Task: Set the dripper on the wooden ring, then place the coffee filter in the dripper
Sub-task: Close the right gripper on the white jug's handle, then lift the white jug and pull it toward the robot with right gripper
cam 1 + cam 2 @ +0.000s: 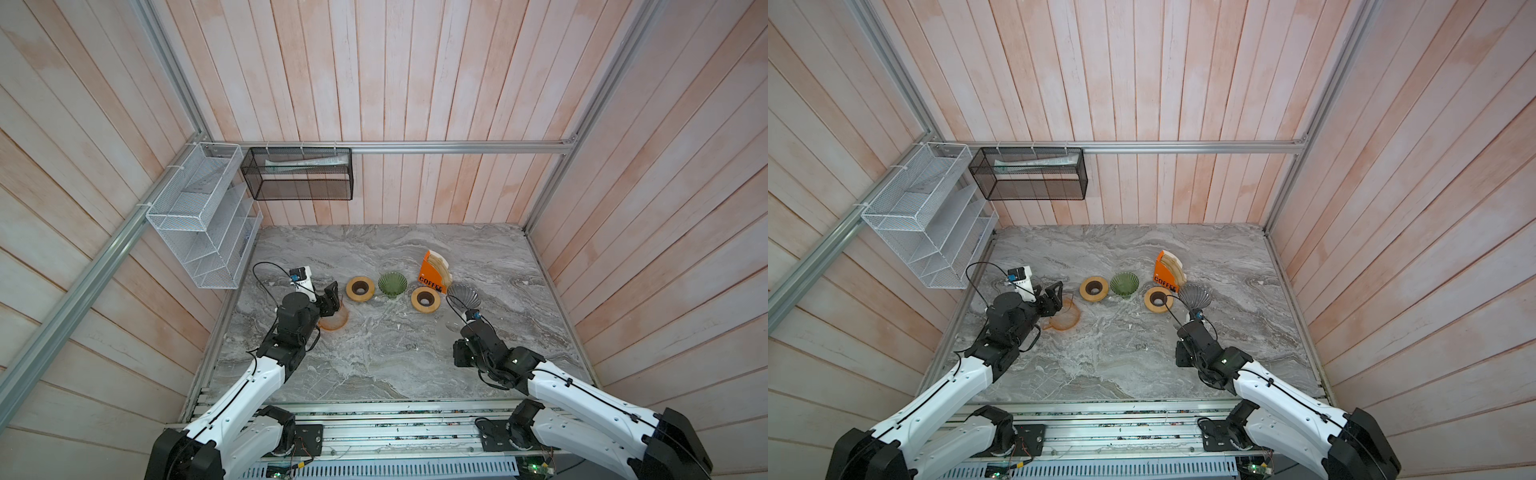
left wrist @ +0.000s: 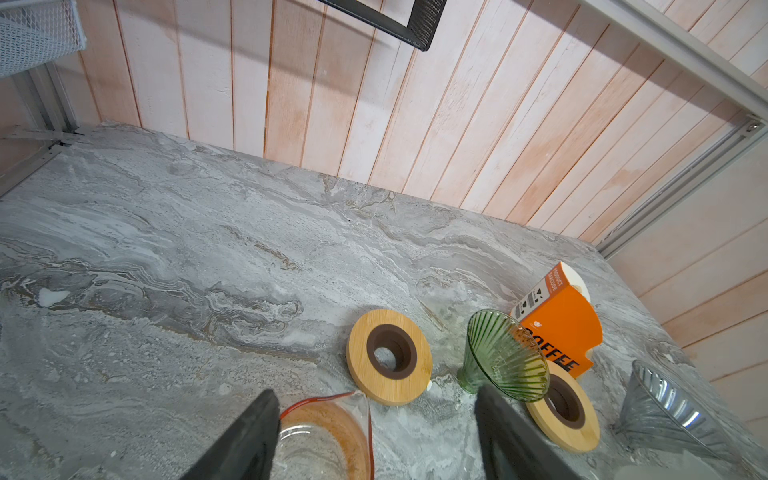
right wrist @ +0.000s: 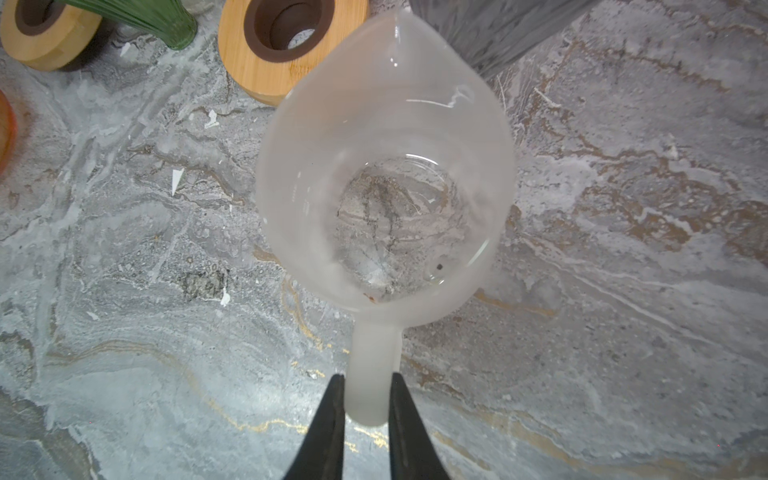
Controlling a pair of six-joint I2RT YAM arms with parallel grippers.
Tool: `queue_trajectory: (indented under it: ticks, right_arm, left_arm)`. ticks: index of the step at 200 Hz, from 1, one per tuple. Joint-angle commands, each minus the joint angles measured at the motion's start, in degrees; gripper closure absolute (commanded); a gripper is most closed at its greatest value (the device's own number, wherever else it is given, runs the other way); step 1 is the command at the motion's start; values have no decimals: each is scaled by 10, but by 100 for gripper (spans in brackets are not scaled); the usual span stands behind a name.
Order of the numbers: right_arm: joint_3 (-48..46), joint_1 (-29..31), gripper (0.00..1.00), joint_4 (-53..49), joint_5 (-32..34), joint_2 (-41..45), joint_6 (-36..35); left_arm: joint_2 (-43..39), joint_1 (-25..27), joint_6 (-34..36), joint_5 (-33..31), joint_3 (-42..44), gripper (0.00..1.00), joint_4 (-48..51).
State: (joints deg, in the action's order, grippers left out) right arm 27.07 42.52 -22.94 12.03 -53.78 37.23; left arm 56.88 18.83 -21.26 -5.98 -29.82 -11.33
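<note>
Filters [image 1: 439, 262] sit untouched in the orange box [image 1: 428, 272], at two o'clock from the green dripper [image 1: 392, 284]. Only the right wrist view shows the right gripper [image 3: 365, 380] clamped on the frosted jug [image 3: 386, 187] by its handle, probably to move it aside. The left gripper [image 2: 374, 394] hangs, jaws apart, over an orange jug [image 2: 324, 436].

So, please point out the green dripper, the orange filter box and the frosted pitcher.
green dripper [image 1: 392, 284]: in a top view, ribbed inner wall.
orange filter box [image 1: 428, 271]: in a top view, orange front face.
frosted pitcher [image 3: 386, 137]: right wrist view, inner wall.
</note>
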Motion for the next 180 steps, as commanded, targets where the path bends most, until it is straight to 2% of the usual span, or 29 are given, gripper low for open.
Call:
queue_trajectory:
  ticks: [1, 180]
  right_arm:
    - [20, 7, 81, -17, 12, 0, 0]
    - [28, 74, 87, -34, 21, 2, 58]
  left_arm:
    - [1, 2, -4, 2, 5, 24, 1]
    - [-1, 2, -3, 0, 7, 24, 3]
